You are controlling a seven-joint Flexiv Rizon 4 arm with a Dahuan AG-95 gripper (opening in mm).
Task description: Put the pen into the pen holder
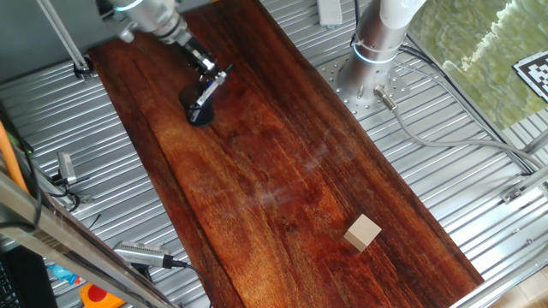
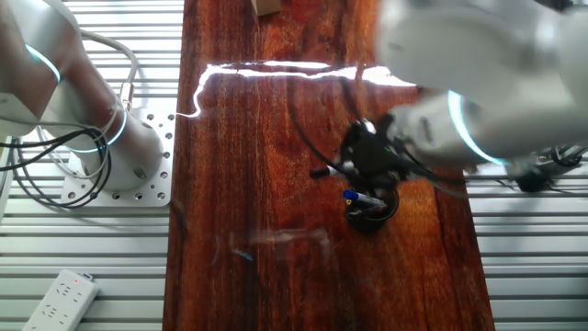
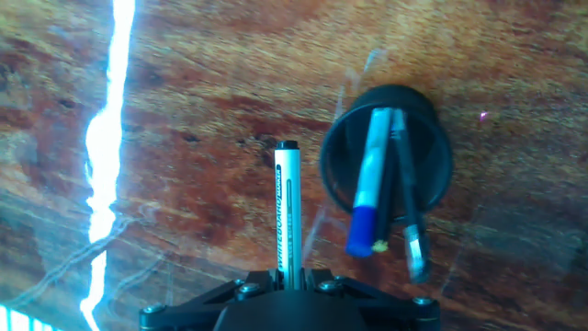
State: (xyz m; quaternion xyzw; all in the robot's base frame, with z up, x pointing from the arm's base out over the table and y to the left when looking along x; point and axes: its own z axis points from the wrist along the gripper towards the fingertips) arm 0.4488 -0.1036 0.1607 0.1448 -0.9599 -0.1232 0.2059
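In the hand view the gripper (image 3: 287, 280) sits at the bottom edge with its jaws clamped on the pen (image 3: 288, 207), whose white barrel with dark print runs straight up the frame to a black tip hanging above bare wood. Just beside that tip, to its right and apart from it, stands the pen holder (image 3: 432, 138), a black round cup seen from above, already holding a blue-capped pen (image 3: 369, 188) and a darker slim pen (image 3: 409, 211) that lean out over its near rim. The pen is therefore outside the cup, held in the air next to it (how high above the wood cannot be told). From one fixed view the gripper (image 1: 205, 73) reaches down at a slant from the upper left, the pen (image 1: 212, 89) angled in its grasp, over the pen holder (image 1: 199, 114) on the dark wooden table (image 1: 291, 188). Farther along the board lies a tan wooden cube (image 1: 363, 233), well apart from the cup. The other fixed view shows the gripper (image 2: 363, 161) just above the pen holder (image 2: 372, 213), with the arm's base (image 2: 129, 138) mounted off the board's edge.
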